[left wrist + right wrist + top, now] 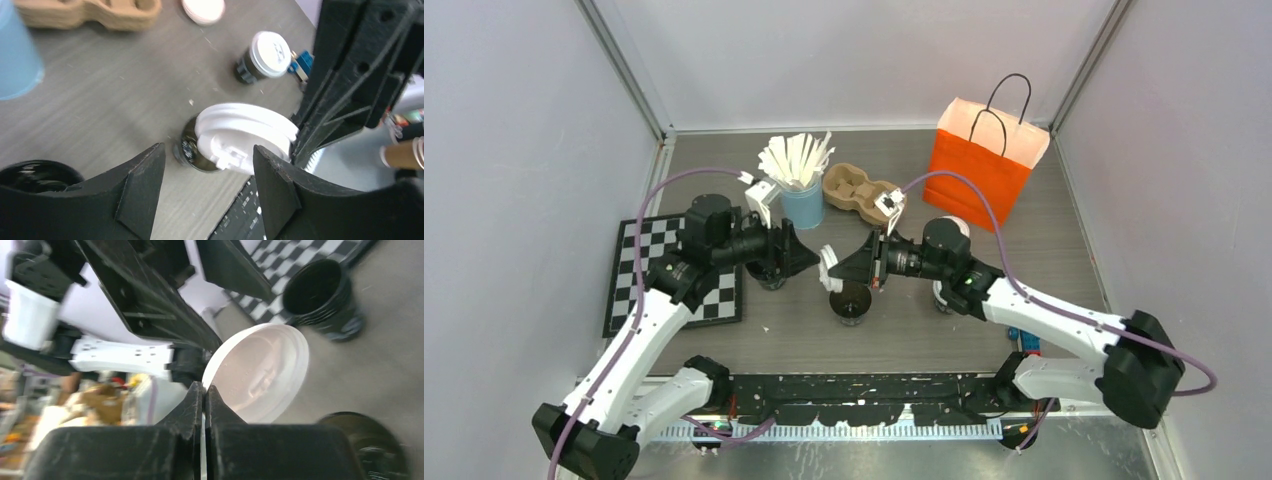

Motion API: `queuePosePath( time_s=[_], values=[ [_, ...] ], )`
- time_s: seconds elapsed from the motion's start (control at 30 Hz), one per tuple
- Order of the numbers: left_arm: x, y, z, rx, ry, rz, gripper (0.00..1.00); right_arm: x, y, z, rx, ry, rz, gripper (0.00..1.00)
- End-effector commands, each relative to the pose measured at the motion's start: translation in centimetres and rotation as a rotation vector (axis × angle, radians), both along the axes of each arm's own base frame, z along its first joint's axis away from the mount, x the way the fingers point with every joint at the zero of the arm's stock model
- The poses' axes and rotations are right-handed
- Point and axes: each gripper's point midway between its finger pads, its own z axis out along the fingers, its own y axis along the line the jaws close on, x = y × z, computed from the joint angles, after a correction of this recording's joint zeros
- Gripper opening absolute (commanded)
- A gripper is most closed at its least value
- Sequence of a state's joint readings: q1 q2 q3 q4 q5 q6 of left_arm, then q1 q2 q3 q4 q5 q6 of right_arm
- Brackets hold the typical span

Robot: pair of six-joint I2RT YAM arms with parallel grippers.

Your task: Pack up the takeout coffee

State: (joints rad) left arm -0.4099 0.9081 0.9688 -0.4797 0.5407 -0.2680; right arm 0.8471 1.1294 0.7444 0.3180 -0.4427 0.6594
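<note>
My right gripper (842,268) is shut on the rim of a white lid (829,268) and holds it tilted just above an open dark cup (854,303) at mid-table. In the right wrist view the closed fingertips (197,397) pinch the lid (260,367), with that cup (370,450) below. My left gripper (809,255) is open and empty, above a second open dark cup (769,278). In the left wrist view the lid (245,137) hangs over the cup (190,150) beyond my open gripper (207,195). A lidded dark cup (265,57) stands farther right.
An orange paper bag (984,165) stands at the back right. A brown cup carrier (859,190) and a light-blue cup of white sticks (802,200) sit at the back. A checkerboard mat (639,270) lies at the left. A loose white lid (202,9) lies near the carrier.
</note>
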Motion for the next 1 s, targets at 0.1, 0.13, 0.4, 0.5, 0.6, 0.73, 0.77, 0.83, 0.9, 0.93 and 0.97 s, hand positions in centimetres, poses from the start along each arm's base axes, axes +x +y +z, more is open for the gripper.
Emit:
queuePosePath(
  time_s=[0.1,0.13,0.4,0.5,0.6,0.73,0.77,0.83,0.9,0.93,0.97],
  values=[
    [-3.3,-2.3,-1.2,-0.137,0.061,-0.206,0.65,-1.5,0.4,0.5,0.26,0.465,0.225,0.0],
    [-3.5,-2.2,-1.7,-0.138,0.077,-0.201,0.65,-1.1,0.1,0.0,0.273,0.493,0.214,0.0],
    [-3.3,-1.4,-6.3,-0.08,0.249,-0.097,0.6,0.3,-1.4,-3.4,0.289,0.567,0.161,0.0],
    [-3.1,-1.4,-7.7,-0.08,0.294,-0.074,0.59,0.3,-1.5,-3.9,0.278,0.574,0.156,0.0],
    [-2.9,-1.4,-8.8,-0.073,0.329,-0.054,0.58,0.4,-1.6,-4.3,0.27,0.581,0.151,0.0],
    [-2.8,-1.9,-9.3,-0.112,0.372,-0.048,0.54,0.4,-1.7,-4.2,0.279,0.573,0.151,0.0],
    [-2.8,-2.1,-9.0,-0.132,0.379,-0.047,0.53,0.4,-1.7,-4.0,0.282,0.567,0.151,0.0],
    [-2.9,-2.3,-8.8,-0.163,0.403,-0.035,0.52,0.4,-1.8,-3.7,0.285,0.552,0.142,0.0],
    [-2.8,-2.1,-8.7,-0.195,0.415,0.012,0.52,0.7,-1.8,-3.4,0.289,0.535,0.125,0.0],
    [-2.6,-2.2,-8.6,-0.224,0.422,0.031,0.52,0.7,-1.8,-3.3,0.288,0.528,0.123,0.0],
    [-2.6,-2.3,-8.4,-0.259,0.431,0.047,0.52,0.8,-1.8,-3.1,0.291,0.522,0.119,0.0]
  ],
)
